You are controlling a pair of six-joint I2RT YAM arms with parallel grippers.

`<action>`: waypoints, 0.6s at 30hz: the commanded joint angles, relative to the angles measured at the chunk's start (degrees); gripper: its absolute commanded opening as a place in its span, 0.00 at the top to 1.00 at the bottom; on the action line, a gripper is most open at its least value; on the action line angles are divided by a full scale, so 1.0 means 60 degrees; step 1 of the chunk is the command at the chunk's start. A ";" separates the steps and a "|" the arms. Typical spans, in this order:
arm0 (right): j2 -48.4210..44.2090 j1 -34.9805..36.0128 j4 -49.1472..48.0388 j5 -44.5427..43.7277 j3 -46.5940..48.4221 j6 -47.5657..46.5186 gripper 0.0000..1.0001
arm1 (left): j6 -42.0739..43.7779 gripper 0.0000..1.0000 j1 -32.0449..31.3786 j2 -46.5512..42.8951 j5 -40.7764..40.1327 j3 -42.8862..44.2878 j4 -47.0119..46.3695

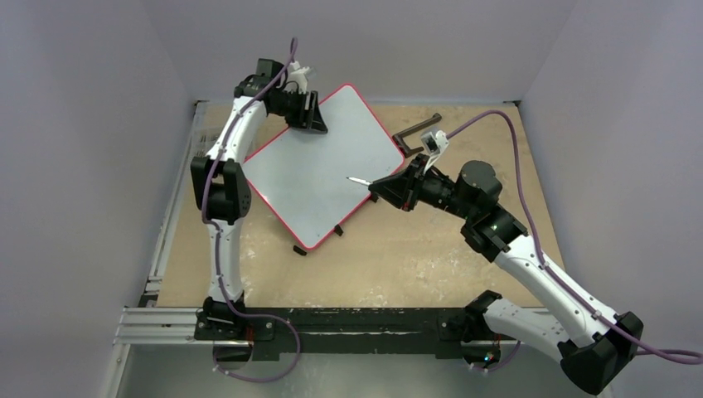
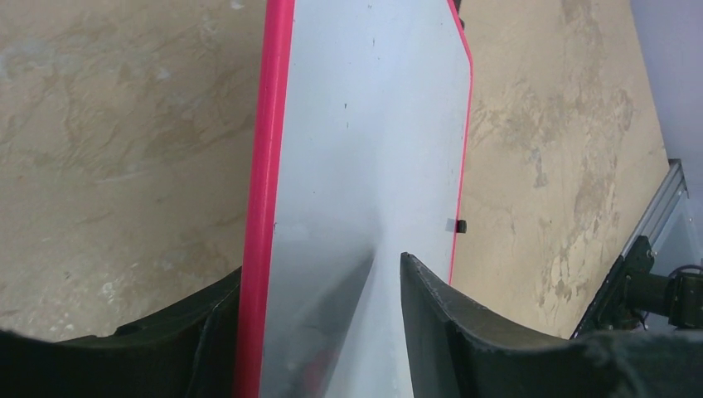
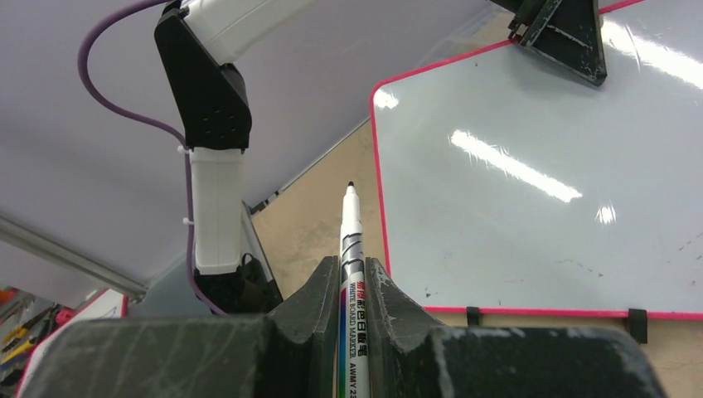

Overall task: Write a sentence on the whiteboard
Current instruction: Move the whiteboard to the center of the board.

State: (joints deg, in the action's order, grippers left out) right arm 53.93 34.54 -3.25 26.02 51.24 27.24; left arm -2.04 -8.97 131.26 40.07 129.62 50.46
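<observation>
**Item 1, right hand** [image 3: 351, 272]. I log it closed tight on a marker [image 3: 351, 240]. Both fingers pinch the printed barrel, and the black tip points away from the wrist. From above, this hand [image 1: 388, 187] sits at the right edge of the whiteboard [image 1: 315, 174], and the marker [image 1: 358, 180] reaches left over the board's right part. In the wrist view I see the tip in the air, off the white face.

**Item 2, left hand** [image 1: 305, 112]. I log it opening at the whiteboard's far-left edge, about half-wide, with the board between its fingers. On its own camera, one finger [image 2: 464, 332] lies on the white face. The other [image 2: 166, 340] sits outside the red rim [image 2: 265, 207], on the board's underside.

**Item 3, whiteboard.** It sits left of the table's centre, turned diagonally with one corner pointing far. It has a thin red rim and rounded corners. The face is plain white with glare streaks and a few faint specks. Two small black clips [image 1: 338, 230] sit on the near-right edge, and the right wrist view shows them too [image 3: 472, 315]. I cannot tell whether the board lies flat or is lifted at the far-left edge.

**Item 4, dark angled bracket** [image 1: 417, 131]. It rests on the table just past the board's right corner, on the far side of the right hand.

**Item 5, table** [image 1: 414, 257]. The top is tan and worn, with a metal rail [image 1: 166, 319] along the near edge.
</observation>
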 commanded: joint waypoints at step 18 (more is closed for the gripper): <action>-0.0123 -0.0015 0.0145 -0.0164 0.0318 -0.0101 1.00 | 0.1388 0.28 -0.1224 -0.1096 -0.0062 0.0118 0.0561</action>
State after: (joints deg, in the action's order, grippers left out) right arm 53.93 34.54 -1.19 25.06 51.24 26.76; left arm 4.84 -16.64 131.02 43.07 129.69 54.28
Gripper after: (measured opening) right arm 0.106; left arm 0.676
